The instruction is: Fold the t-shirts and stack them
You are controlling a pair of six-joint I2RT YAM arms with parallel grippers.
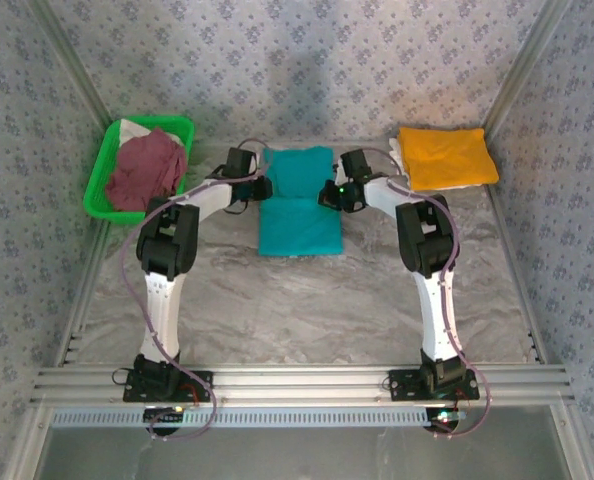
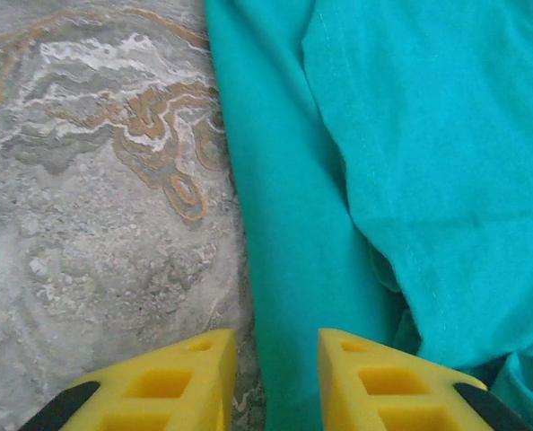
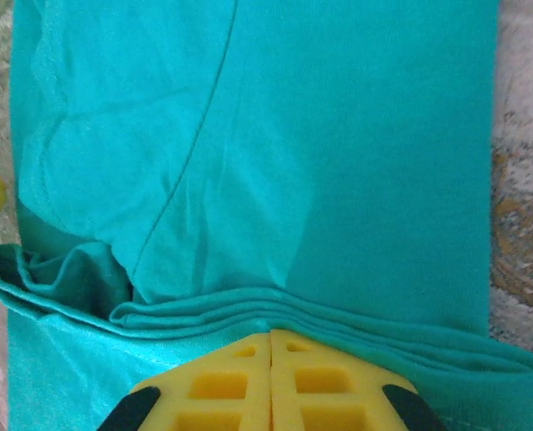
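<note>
Starting nearest the camera: two arms rise from the near edge of the marble table (image 1: 277,310), and both reach in to the teal t-shirt (image 1: 297,215), which lies flat mid-table.

The left gripper (image 1: 260,188) is at the teal shirt's left edge. On its wrist camera the left gripper (image 2: 275,377) has its two yellow fingers (image 2: 172,391) apart with a narrow gap. The teal shirt's (image 2: 410,162) edge runs right under that gap, with bare marble to one side. Whether the fingers touch the cloth, I can't tell.

Across the shirt, the right gripper (image 1: 329,193) is at its right edge. Up close, the right gripper (image 3: 271,359) has its two fingers pressed tight together, tips right at a stack of folded teal (image 3: 293,135) layers. I can't tell whether any cloth is caught between them.

From above, the teal shirt is a neat rectangle with one crease across its middle.

Now the far side. Left of the teal shirt and a little farther back sits one green basket (image 1: 99,180), with the maroon t-shirt (image 1: 147,170) heaped loosely inside and a bit of white cloth (image 1: 127,128) behind it. Right of the teal shirt and just as far back, the orange-yellow t-shirt (image 1: 445,155) lies folded square on top of something white (image 1: 401,160).

That makes three t-shirts: one teal, one maroon, one orange-yellow.
</note>
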